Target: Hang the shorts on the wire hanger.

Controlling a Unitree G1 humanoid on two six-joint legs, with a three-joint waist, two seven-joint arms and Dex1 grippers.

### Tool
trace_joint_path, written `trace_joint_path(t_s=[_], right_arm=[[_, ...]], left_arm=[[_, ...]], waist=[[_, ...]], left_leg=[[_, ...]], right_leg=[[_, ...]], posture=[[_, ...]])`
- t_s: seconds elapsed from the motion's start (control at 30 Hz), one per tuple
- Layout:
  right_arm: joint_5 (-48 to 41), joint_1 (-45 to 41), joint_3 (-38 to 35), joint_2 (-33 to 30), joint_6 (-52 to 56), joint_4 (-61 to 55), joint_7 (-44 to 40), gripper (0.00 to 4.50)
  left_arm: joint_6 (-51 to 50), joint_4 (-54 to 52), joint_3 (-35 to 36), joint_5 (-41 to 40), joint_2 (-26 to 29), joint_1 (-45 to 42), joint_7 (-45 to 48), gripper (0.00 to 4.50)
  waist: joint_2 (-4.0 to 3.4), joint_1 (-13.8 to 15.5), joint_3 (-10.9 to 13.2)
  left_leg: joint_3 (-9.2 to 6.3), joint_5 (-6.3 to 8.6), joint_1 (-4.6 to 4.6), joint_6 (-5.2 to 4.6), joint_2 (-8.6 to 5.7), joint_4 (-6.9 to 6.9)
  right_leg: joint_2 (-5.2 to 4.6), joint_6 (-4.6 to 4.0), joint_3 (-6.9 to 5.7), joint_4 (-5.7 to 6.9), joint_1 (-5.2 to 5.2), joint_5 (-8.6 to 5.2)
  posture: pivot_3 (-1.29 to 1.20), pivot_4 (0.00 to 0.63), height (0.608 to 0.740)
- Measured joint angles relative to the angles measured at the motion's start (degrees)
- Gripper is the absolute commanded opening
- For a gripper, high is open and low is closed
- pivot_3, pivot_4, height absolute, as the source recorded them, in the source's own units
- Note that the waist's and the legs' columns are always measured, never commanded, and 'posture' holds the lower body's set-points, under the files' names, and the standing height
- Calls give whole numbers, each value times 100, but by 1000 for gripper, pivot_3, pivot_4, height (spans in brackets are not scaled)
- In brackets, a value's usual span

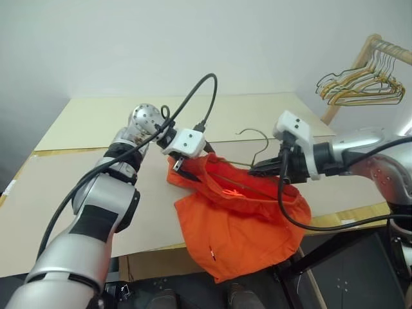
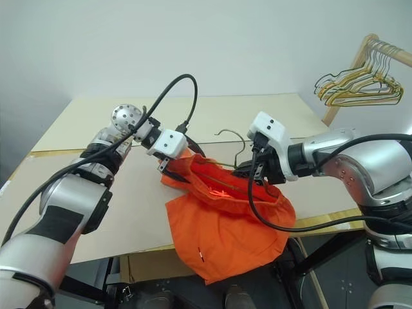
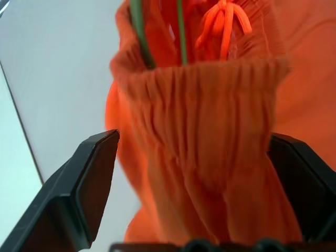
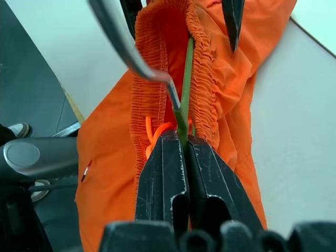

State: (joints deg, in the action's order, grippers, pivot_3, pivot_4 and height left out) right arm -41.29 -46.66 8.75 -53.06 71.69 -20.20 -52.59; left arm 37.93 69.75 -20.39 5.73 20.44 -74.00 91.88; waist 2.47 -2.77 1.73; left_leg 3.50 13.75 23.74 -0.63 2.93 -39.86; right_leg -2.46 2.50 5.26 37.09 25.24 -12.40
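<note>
The bright orange, lightweight fabric shorts (image 1: 241,222) hung off the near edge of the pale wooden table (image 1: 64,193), their gathered elastic waistband held up by the thin green wire hanger (image 1: 252,151) threaded inside it. The right gripper (image 4: 185,149) had its black fingers pressed together on the hanger's wire, apparently to keep the frame aloft while the cloth was arranged. The left gripper (image 3: 191,173) stood with its fingers spread wide either side of the waistband's end, gripping nothing, seemingly placed to tug that side along. A small white mark (image 1: 213,255) showed near one hem, too small to read; no other lettering could be made out. Beyond, gold and green wire hangers (image 1: 360,87) dangled bunched on a wooden rail (image 1: 376,46).
</note>
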Motion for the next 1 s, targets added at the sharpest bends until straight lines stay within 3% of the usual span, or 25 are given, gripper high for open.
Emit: trace_joint_path(t_s=[0.37, 0.67, 0.77, 1.0], right_arm=[[-3, -169, 130, -36, 107, 1, -96, 0], [5, -157, 171, -51, 87, -57, -124, 0], [139, -107, 170, -77, -62, -60, -89, 806], [231, 287, -176, -367, -4, -461, 171, 3357]], left_arm=[[-49, 168, -92, 659, -146, -33, -430, 68], [-56, 225, -20, 768, -172, -70, -609, 25], [-88, 234, 43, 768, -175, -70, -648, 0], [-350, 293, 176, 762, -235, -70, -589, 0]], waist=[[-1, -4, 0], [-1, -112, 1], [-1, -140, 1], [-2, -176, 1]], left_leg=[[0, 0, 1, 0, 0, 0], [0, 1, 2, 0, 0, 1], [0, 1, 2, -1, 0, 2], [0, 2, 4, -2, 0, 3]], right_leg=[[-1, 0, 0, -1, 1, 0], [-2, 1, -1, -1, 2, -1], [-1, 2, -1, -1, 3, -2], [-2, 3, -1, -2, 5, -4]], posture=[[-74, 0, 740], [-96, 0, 740], [-114, 0, 740], [-130, 0, 740]])
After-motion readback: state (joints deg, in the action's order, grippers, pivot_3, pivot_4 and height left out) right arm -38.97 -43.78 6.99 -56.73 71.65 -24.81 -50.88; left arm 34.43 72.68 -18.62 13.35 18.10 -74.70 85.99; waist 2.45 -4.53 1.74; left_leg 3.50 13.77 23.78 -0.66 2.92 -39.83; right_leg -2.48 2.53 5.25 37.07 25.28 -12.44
